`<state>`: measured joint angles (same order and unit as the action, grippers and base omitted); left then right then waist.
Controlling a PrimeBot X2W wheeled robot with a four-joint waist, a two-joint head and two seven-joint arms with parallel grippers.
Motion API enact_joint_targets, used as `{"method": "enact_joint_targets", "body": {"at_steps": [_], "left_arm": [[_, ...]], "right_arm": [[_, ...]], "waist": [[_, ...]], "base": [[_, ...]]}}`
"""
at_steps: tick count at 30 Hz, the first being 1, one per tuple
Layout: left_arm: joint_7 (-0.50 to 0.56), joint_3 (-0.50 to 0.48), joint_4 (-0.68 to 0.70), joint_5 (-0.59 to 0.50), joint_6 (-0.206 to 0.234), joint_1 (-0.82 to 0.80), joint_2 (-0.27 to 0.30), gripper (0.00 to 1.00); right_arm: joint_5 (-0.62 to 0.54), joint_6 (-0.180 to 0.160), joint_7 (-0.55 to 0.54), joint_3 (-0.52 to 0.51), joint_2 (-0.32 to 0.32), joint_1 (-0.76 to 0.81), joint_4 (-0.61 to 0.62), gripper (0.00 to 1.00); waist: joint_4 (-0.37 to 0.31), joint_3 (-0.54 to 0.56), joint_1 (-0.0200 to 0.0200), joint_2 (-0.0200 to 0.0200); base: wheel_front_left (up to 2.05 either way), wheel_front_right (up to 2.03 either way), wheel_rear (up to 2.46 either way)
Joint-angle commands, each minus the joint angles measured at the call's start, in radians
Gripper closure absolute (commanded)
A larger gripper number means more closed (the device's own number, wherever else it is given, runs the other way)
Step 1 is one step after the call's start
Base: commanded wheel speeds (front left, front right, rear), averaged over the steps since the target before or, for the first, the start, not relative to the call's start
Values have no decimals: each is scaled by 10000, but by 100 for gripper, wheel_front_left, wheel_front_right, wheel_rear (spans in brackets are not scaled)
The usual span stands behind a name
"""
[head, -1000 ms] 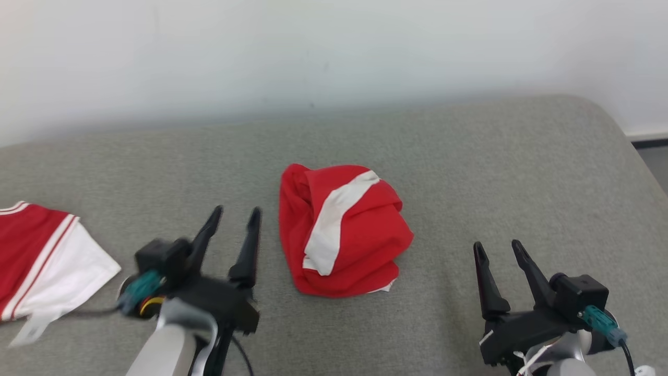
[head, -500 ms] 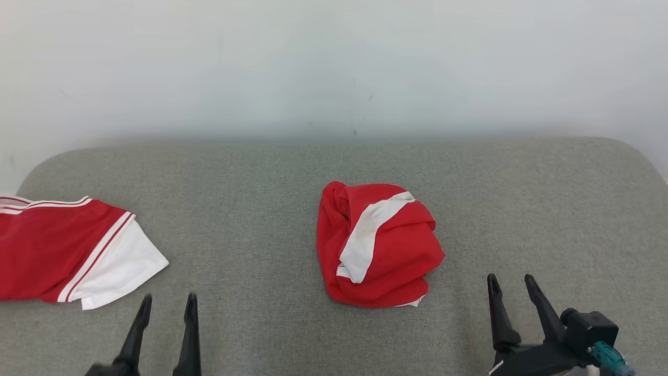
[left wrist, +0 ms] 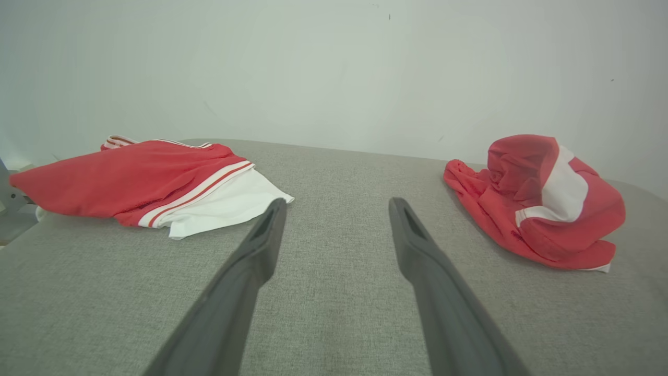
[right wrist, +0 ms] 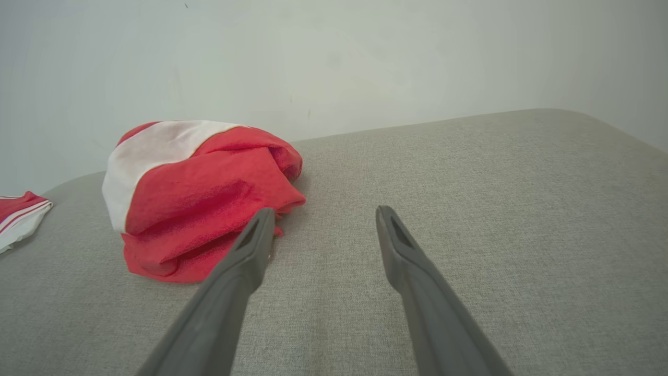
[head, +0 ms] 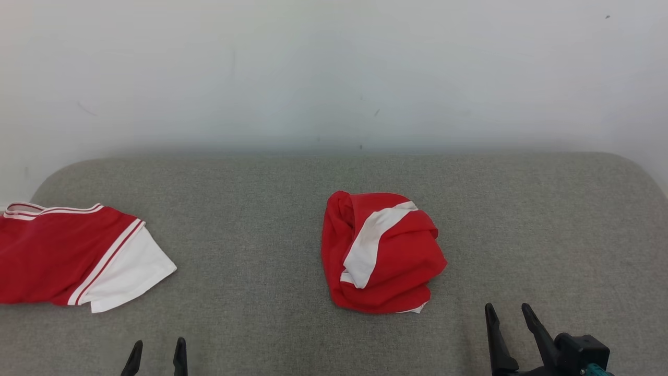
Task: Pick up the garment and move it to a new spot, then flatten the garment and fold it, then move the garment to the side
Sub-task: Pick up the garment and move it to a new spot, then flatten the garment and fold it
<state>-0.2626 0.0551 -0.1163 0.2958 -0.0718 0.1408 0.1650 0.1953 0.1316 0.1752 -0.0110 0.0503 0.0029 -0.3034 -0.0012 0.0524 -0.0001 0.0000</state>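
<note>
The garment, a red jersey with a white sleeve and red-white striped trim, lies flat at the far left of the grey padded surface; its left part is cut off by the frame. It also lies ahead and to the left in the left wrist view, and its corner is at the edge of the right wrist view. My left gripper is open and empty near the front edge, right of the garment, its jaws wide. My right gripper is open and empty at the lower right.
A second red garment with a white band sits crumpled in a heap mid-surface, between the two grippers and just left of the right gripper's fingers. A white wall backs the surface. The surface's rounded corners are at far left and right.
The head camera has tilted up and shifted, so the whole picture moved. My left gripper has drawn back from beside the crumpled heap to the bottom edge. Both garments lie as before.
</note>
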Motion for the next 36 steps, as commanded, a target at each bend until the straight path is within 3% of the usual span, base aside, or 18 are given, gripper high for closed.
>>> {"method": "enact_joint_targets", "body": {"at_steps": [1, 22, 33, 36], "left_arm": [[-37, -45, -30, -91, -49, -7, -17, 0], [137, 381, -659, -269, -326, -546, -66, 0], [2385, 1520, -1171, 147, -558, -3259, 547, 0], [3547, 1829, -1590, 478, -587, -4296, 603, 0]], "right_arm": [[-32, -18, -26, 20, -1, 77, 18, 0], [90, -18, -245, 432, 1, -235, -60, 0], [80, -18, -503, 781, 2, -535, 141, 0], [70, -18, -544, 867, -4, -644, 205, 0]], "waist": [[-8, 3, 1, 0], [-478, -127, 1, 0], [-1750, -607, 1, 0], [-2295, -875, 1, 0]], "base": [[0, 0, 0], [0, 0, 0], [0, 0, 0], [0, 0, 0]]}}
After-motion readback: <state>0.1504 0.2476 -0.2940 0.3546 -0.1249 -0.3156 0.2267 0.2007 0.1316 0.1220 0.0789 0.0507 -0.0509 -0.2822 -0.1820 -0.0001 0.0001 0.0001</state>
